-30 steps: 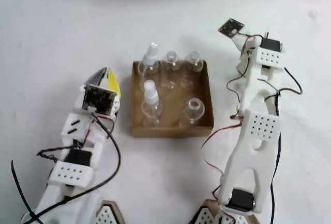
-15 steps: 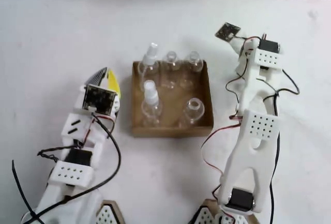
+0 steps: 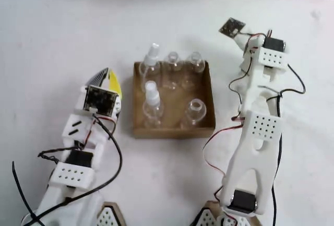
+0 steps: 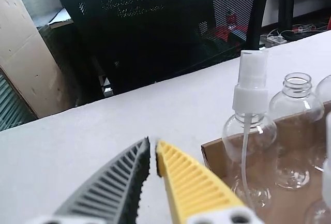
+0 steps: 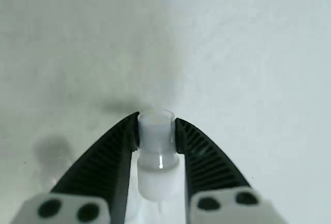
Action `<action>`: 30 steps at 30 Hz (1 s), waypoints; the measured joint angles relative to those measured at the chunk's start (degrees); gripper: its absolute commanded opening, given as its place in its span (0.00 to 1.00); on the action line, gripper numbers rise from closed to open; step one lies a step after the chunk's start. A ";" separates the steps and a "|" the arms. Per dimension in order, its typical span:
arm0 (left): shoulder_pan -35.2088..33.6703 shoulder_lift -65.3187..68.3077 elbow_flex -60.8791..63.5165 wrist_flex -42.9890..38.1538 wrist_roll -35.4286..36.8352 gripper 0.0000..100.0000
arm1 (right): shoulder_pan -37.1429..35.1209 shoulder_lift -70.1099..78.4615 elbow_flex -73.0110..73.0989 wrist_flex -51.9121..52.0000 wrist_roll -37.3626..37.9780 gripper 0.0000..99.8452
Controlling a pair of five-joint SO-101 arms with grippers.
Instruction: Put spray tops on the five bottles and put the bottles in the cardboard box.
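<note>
The cardboard box (image 3: 172,130) sits mid-table and holds five clear bottles. Two of them carry white spray tops (image 3: 152,54) (image 3: 151,91); three stand open-necked (image 3: 173,58) (image 3: 195,58) (image 3: 197,107). My left gripper (image 3: 107,71) rests left of the box, its grey and yellow fingers shut on nothing (image 4: 153,147). In the left wrist view a topped bottle (image 4: 249,131) and an open bottle (image 4: 296,131) stand close by. My right arm (image 3: 263,59) is to the right of the box. Its gripper (image 5: 156,131) points down at the table, shut on a white spray top (image 5: 156,154).
White table cloth (image 3: 62,38) lies all around the box. A dark chair (image 4: 155,32) and a cardboard carton (image 4: 20,58) stand beyond the table's far edge. Loose cables (image 3: 112,158) trail from both arms near the front.
The right arm's wrist swayed slightly left and came back with the spray top held. The left arm and the bottles stayed put.
</note>
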 measured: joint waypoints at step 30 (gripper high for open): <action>0.00 0.00 0.00 0.00 -0.44 0.02 | -10.29 -30.86 -23.65 18.37 -40.18 0.02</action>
